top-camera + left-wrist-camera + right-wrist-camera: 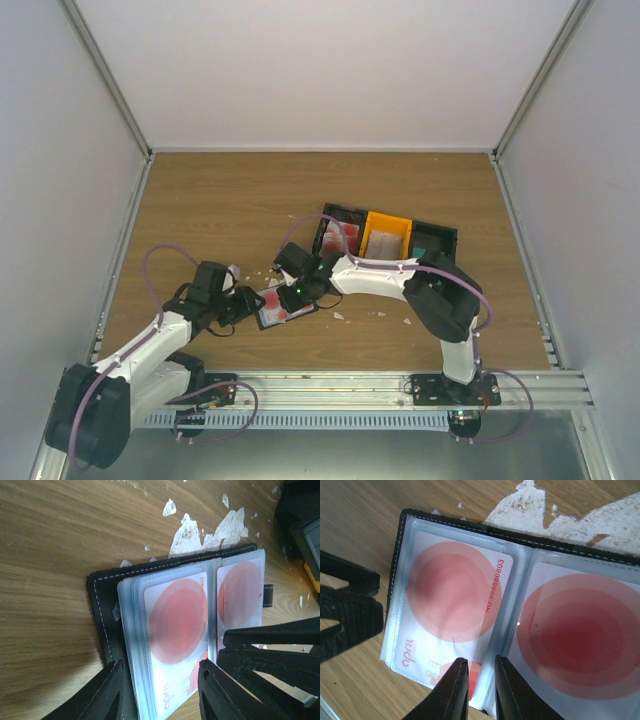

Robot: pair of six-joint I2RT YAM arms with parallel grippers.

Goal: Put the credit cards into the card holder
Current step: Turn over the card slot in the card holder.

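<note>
The black card holder (283, 306) lies open on the wood, leather edge (102, 595) to the left. Its clear sleeves hold red-and-white credit cards: one in the left page (452, 595) and one in the right page (580, 630). My left gripper (160, 664) is open, its fingers on either side of the left stack of sleeves, close to both edges. My right gripper (481, 661) hovers over the near edge of the left-page card beside the spine, jaws only a narrow slit apart with nothing pinched. Its black body (270, 650) crowds the right page.
Torn white paper scraps (210, 530) litter the wood just beyond the holder. Behind it stand a black bin with cards (340, 232), an orange bin (386, 233) and another black bin (435, 240). Grey walls enclose the table on three sides.
</note>
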